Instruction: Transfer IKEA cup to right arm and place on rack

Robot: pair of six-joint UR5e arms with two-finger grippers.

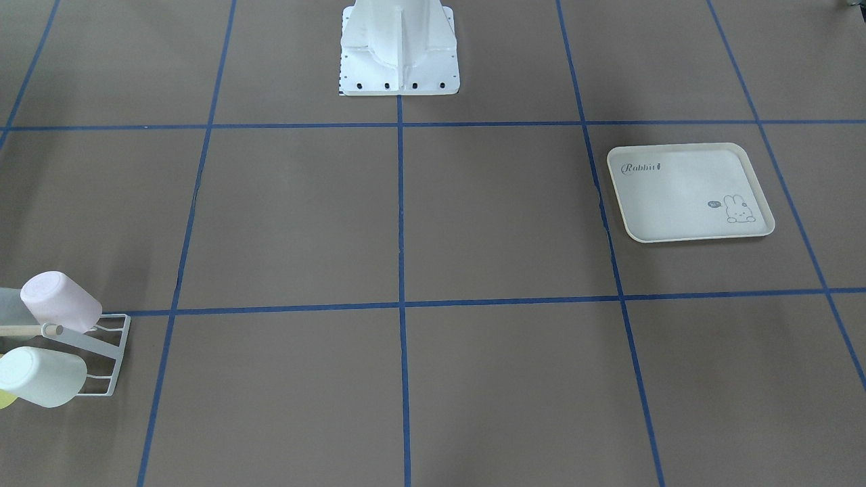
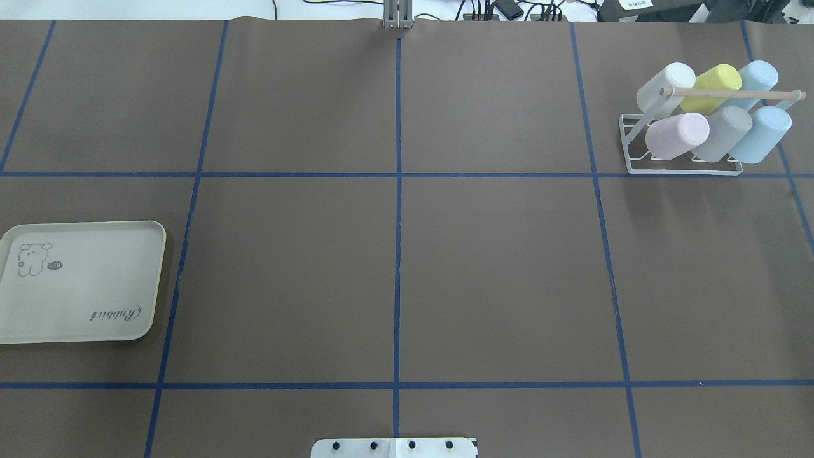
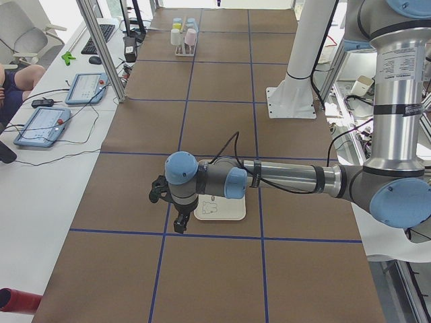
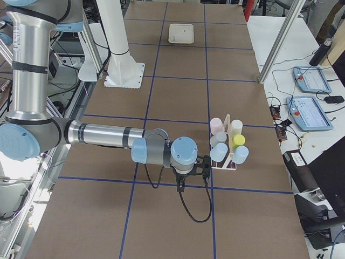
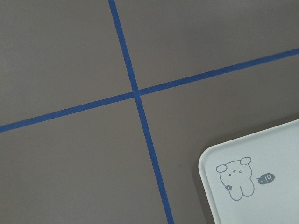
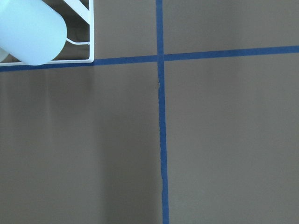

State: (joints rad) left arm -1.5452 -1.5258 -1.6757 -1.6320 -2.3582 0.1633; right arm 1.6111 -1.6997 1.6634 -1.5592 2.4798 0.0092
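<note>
The white wire rack point(image 2: 683, 172) with a wooden dowel point(image 2: 731, 94) stands at the far right of the table. Several pastel IKEA cups hang on it, among them a pink cup point(image 2: 677, 135) and a yellow cup point(image 2: 718, 79). Every cup in view is on the rack. The left gripper point(image 3: 179, 225) shows only in the exterior left view, hovering beside the tray, and I cannot tell whether it is open or shut. The right gripper point(image 4: 180, 185) shows only in the exterior right view, hovering just beside the rack point(image 4: 228, 123), and I cannot tell its state either. The right wrist view shows the rack's corner point(image 6: 90, 28) and a pale cup point(image 6: 28, 28).
A cream rabbit-print tray point(image 2: 82, 286) lies on the robot's left side, and it also shows in the left wrist view point(image 5: 252, 186). Blue tape lines grid the brown table. The white robot base point(image 1: 399, 47) stands at the table's middle edge.
</note>
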